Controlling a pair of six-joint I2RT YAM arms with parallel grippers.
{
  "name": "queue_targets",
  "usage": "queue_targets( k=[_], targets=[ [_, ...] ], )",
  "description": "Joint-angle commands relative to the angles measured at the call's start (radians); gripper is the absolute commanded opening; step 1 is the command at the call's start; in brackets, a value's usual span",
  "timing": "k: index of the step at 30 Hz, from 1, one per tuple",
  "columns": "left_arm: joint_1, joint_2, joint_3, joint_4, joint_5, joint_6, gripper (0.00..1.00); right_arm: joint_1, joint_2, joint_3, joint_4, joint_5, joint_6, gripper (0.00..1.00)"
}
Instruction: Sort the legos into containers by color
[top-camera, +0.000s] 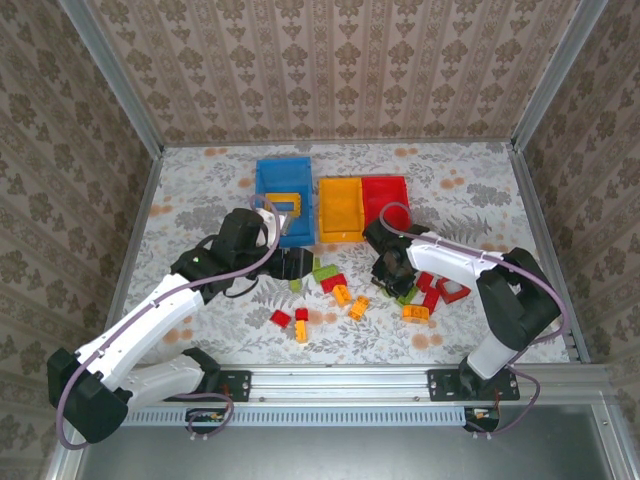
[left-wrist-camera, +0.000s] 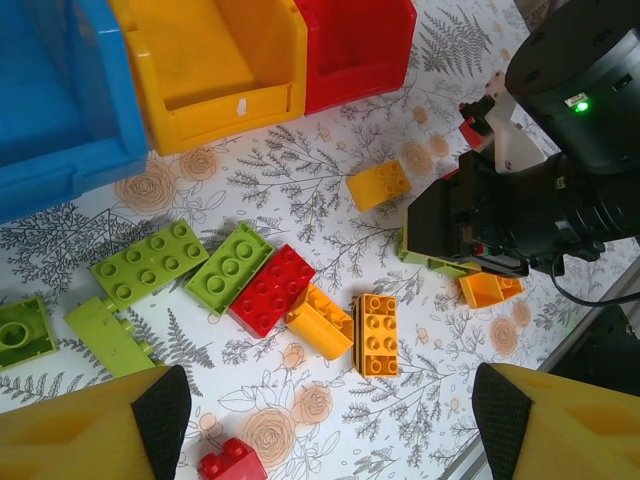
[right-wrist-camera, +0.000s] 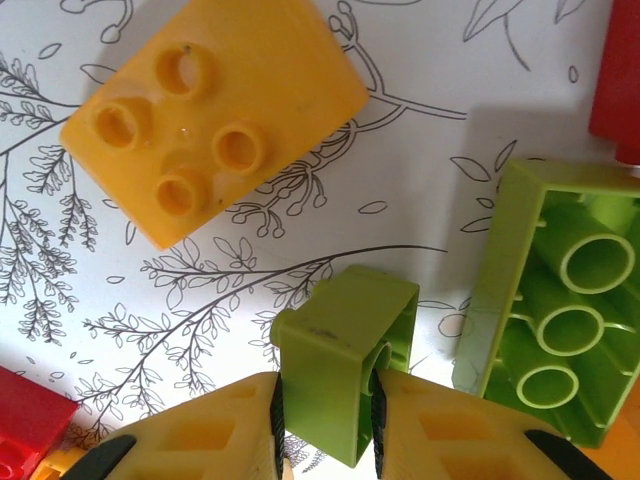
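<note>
My right gripper (right-wrist-camera: 325, 420) is shut on a small green brick (right-wrist-camera: 345, 360), just above the floral table. An orange brick (right-wrist-camera: 215, 115) and an upturned long green brick (right-wrist-camera: 560, 300) lie beside it. My left gripper (left-wrist-camera: 330, 420) hangs open over loose bricks: green (left-wrist-camera: 150, 263), red (left-wrist-camera: 272, 290), orange (left-wrist-camera: 377, 334) and a small red one (left-wrist-camera: 232, 462). Nothing is between its fingers. At the back stand the blue bin (top-camera: 270, 180), with a yellow frame (top-camera: 284, 205) in it, the yellow-orange bin (top-camera: 340, 208) and the red bin (top-camera: 385, 200). From above, the left gripper (top-camera: 290, 265) and right gripper (top-camera: 392, 275) flank the brick pile.
The right arm's black wrist (left-wrist-camera: 520, 200) sits close on the right in the left wrist view. More bricks lie near the front: red (top-camera: 281, 319), orange (top-camera: 415, 313) and red pieces (top-camera: 452, 290). A metal rail (top-camera: 340, 380) runs along the near edge.
</note>
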Motion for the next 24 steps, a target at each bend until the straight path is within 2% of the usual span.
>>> queue_targets(
  k=[1,13,20,24],
  targets=[
    [0.001,-0.007,-0.004,0.013,0.021,-0.01,0.78,0.0,0.037,0.023,-0.03,-0.021,-0.025,0.32],
    [0.001,0.0,-0.007,0.015,0.013,-0.015,0.77,-0.021,0.048,0.007,-0.048,-0.02,-0.086,0.35],
    [0.001,0.005,-0.005,0.016,0.009,-0.016,0.76,-0.022,0.022,0.03,-0.041,0.005,-0.113,0.18],
    [0.0,0.011,-0.001,0.016,0.008,-0.017,0.76,-0.021,-0.017,0.062,-0.069,0.026,-0.139,0.11]
  ],
)
